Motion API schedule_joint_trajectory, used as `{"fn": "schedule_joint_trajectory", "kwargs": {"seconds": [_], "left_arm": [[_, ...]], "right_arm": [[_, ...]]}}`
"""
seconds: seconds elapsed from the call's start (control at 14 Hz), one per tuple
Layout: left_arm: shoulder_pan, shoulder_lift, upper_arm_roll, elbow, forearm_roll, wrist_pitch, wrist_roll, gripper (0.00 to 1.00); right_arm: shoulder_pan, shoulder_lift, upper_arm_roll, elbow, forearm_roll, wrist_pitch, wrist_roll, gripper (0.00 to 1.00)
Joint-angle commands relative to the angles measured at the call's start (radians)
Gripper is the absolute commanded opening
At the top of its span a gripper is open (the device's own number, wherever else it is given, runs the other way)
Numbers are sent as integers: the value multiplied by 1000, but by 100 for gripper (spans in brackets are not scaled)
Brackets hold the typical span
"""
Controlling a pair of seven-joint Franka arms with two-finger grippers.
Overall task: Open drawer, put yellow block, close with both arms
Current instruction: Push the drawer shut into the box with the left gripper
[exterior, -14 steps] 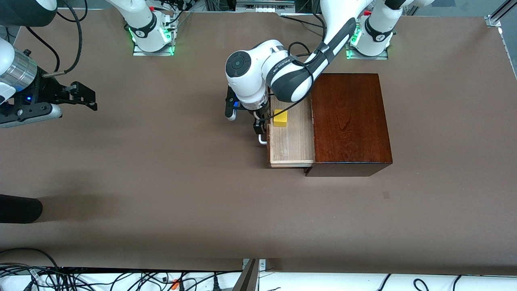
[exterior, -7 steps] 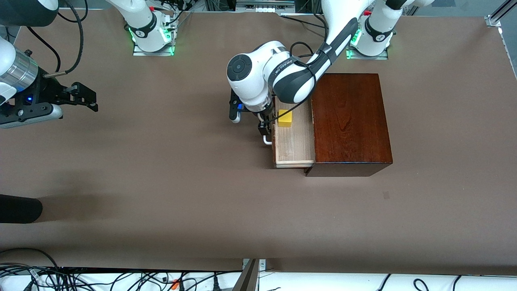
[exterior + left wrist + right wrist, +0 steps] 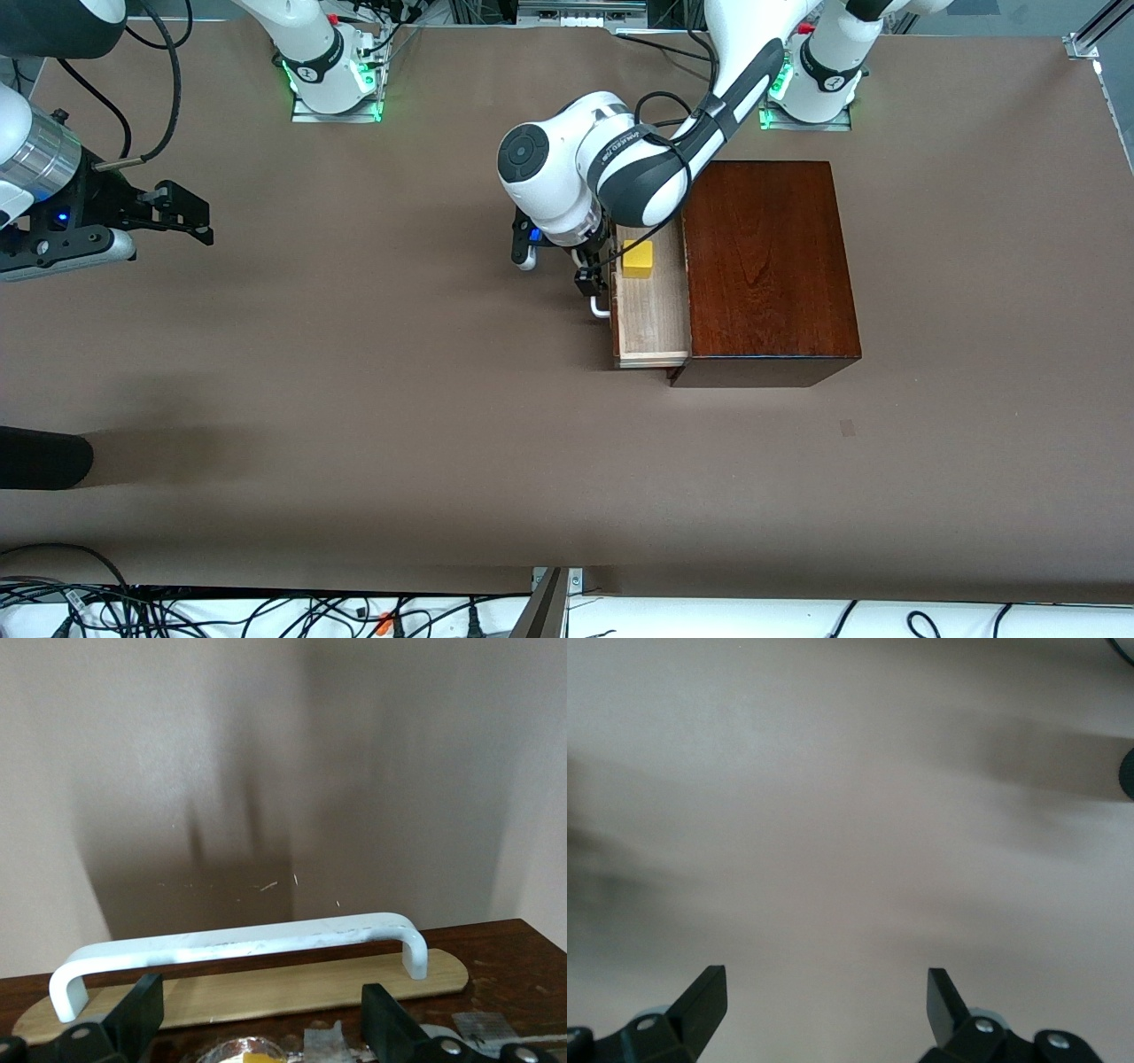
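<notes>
Now | left hand (image 3: 592,285) spread at drawer (image 3: 654,312) handle (image 3: 239,948); right hand (image 3: 182,213) spread, waiting over table (image 3: 354,399)

Yellow block (image 3: 637,258) in half-open drawer (image 3: 654,315)

Yellow block (image 3: 637,258) in drawer (image 3: 654,321); drawer partly out of box (image 3: 767,266).

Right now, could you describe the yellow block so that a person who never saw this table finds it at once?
Find the dark mahogany box toward the left arm's end of the table. A pale wood drawer sticks partly out of its side, with a white handle. The yellow block lies inside that drawer, the only bright yellow thing there, a small cube.
</notes>
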Motion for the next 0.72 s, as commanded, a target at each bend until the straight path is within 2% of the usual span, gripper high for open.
{"fn": "schedule_joint_trajectory", "kwargs": {"seconds": [0.0,0.64], "left_arm": [[17,-49,20,-62,44,-44,47,100],[92,-74,20,-66,44,-44,50,100]], "right_arm": [[-11,11,6,20,0,-5,-2,100],[-11,13,6,20,0,-5,-2,100]]}}
